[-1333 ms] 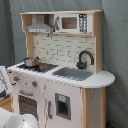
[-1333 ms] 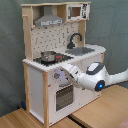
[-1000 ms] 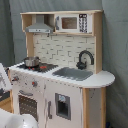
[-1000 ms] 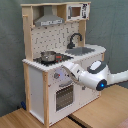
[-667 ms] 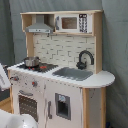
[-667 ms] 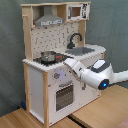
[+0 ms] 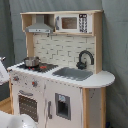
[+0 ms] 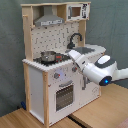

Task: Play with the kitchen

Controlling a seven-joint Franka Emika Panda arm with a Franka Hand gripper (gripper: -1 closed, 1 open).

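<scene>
As you watched from the two exterior cameras, this was the scene:

Kitchen facing: the kitchen (image 7: pixel 60 70) stood upright, taller than wide, its front turned toward the first exterior view's lower left; in the second exterior view (image 8: pixel 55 65) its front turned toward the lower right.

Kitchen place: it stood on a wooden floor (image 8: pixel 30 119) against a grey backdrop (image 8: pixel 10 55).

Kitchen looks: you had white panels with light-wood edges. Taking the hob (image 7: pixel 35 66) as landmark, a small metal pot (image 7: pixel 31 61) sat on it, the grey hood (image 7: pixel 40 26) hung above it, the grey sink (image 7: pixel 74 74) and black tap (image 7: pixel 85 59) lay beside it, the oven door (image 7: pixel 29 106) sat below it, and the microwave (image 7: pixel 70 23) was up beside the hood.

Claw: the gripper (image 8: pixel 71 52) reached near the hob's front edge; you could not tell how far it was parted or whether it touched anything.
</scene>
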